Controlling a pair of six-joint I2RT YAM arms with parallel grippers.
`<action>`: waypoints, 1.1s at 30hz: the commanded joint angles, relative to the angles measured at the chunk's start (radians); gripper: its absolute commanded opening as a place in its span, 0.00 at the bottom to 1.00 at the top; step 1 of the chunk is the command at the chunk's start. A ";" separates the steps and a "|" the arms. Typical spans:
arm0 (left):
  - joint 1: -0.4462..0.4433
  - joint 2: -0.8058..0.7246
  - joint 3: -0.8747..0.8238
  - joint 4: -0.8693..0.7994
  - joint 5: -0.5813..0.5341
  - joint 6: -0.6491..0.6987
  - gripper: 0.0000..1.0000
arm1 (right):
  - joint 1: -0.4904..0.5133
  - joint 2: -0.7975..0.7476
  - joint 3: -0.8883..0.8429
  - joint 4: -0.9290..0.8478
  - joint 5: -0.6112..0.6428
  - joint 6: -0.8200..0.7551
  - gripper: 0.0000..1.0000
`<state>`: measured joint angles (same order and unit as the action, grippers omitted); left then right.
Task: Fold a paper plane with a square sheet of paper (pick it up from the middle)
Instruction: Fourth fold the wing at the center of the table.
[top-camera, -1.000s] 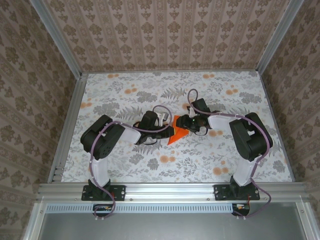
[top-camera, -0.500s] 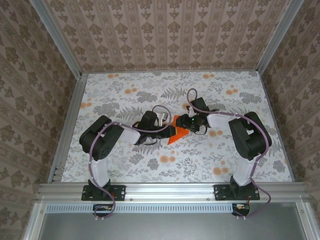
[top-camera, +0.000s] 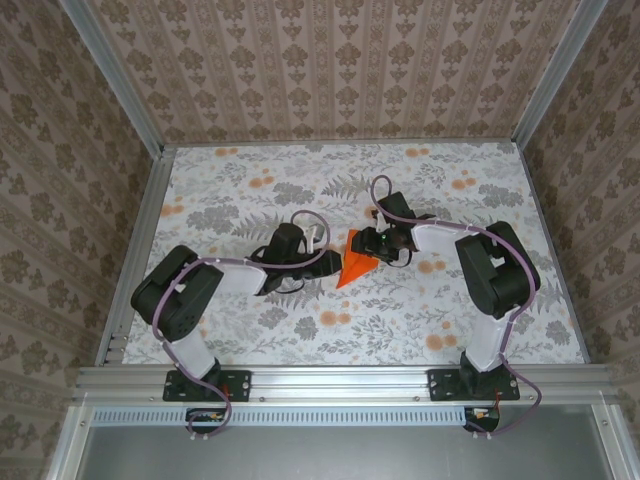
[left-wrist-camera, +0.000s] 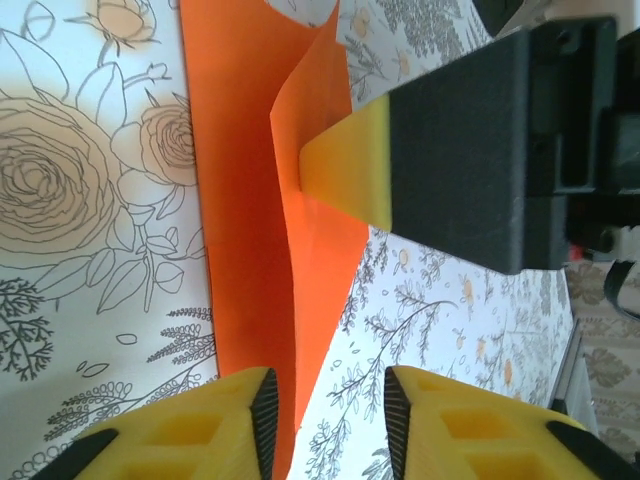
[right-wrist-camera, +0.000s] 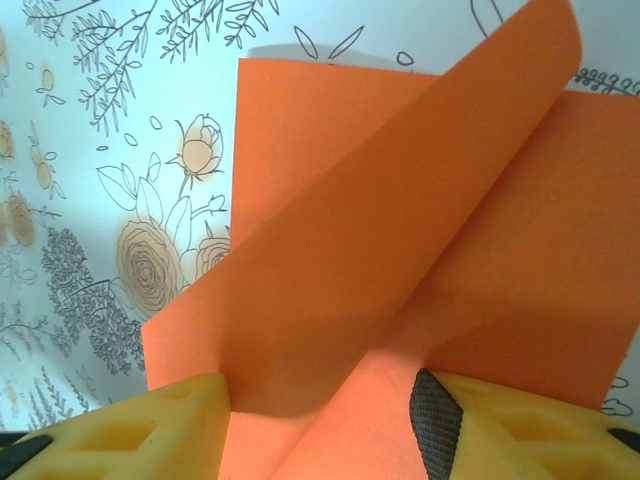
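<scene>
The left hand (left-wrist-camera: 325, 418) is hovering low over the table (top-camera: 230, 170), and its two yellow fingers (left-wrist-camera: 205, 425) are standing apart with a clear gap between them, so it is released and gripping nothing. One edge of the square sheet of paper (left-wrist-camera: 250, 200) is running into that gap, passing close to one finger and staying apart from the other.

The right hand (right-wrist-camera: 325, 425) is reaching in from the opposite side of the sheet. Its fingers are also spread wide and are not pinching the paper. One orange layer is rising between them as a loose flap and leaning against one yellow pad (right-wrist-camera: 175, 415), while the rest of the sheet is lying flat beneath. In the left wrist view, a yellow fingertip (left-wrist-camera: 345, 165) of the right hand is touching the raised fold.

From above, the creased sheet is showing as a bright orange wedge between the two hands. It is lying about the middle of the flower-printed table, well apart from all four edges, with its narrow tip pointing toward the near edge.
</scene>
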<state>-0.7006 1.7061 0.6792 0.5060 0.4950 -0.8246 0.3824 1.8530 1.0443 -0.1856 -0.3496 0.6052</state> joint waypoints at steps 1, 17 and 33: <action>-0.014 -0.006 0.006 0.011 -0.018 -0.004 0.28 | 0.007 0.069 0.002 -0.133 0.131 -0.019 0.53; -0.039 0.102 0.090 0.010 0.017 -0.008 0.19 | 0.035 0.113 0.037 -0.193 0.177 -0.025 0.55; -0.040 0.148 0.117 -0.077 -0.008 0.010 0.12 | 0.050 0.147 0.068 -0.261 0.261 -0.029 0.52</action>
<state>-0.7345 1.8297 0.7753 0.4572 0.4931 -0.8307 0.4332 1.9007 1.1500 -0.3298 -0.2123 0.5968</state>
